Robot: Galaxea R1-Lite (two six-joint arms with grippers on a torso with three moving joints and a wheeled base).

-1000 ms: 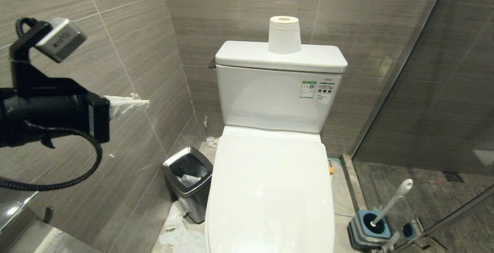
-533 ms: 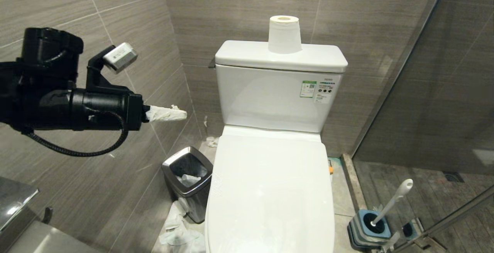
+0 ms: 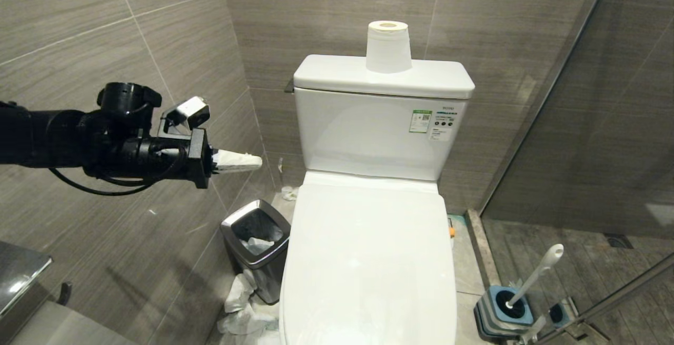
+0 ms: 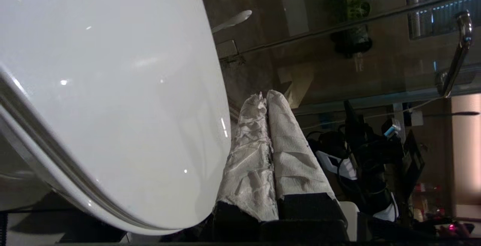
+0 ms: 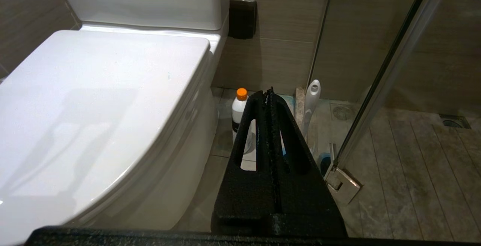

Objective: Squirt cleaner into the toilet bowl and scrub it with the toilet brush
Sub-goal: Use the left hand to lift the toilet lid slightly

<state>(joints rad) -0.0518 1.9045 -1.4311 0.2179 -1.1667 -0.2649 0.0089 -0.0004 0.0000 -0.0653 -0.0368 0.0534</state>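
The toilet's white lid point(image 3: 368, 250) is down, so the toilet bowl is hidden. My left gripper point(image 3: 256, 161), its fingers point(image 4: 289, 144) wrapped in white paper, is shut and empty; it hangs level beside the left wall, above the bin and left of the tank. The lid point(image 4: 112, 88) fills the left half of its wrist view. The cleaner point(image 5: 239, 107), a white bottle with an orange cap, stands on the floor right of the toilet. Right of it, the toilet brush point(image 3: 536, 275) leans in its blue-grey holder point(image 3: 497, 313). My right gripper point(image 5: 268, 92) is shut and empty, above these.
A steel-rimmed trash bin point(image 3: 256, 247) stands left of the toilet, with crumpled paper point(image 3: 242, 313) on the floor by it. A paper roll point(image 3: 388, 47) sits on the tank. The tiled wall is close on the left, a glass shower partition point(image 3: 579, 124) on the right.
My left arm has swung down from high at the left and reached further right toward the toilet, its wrist rolling over. Nothing else has moved.
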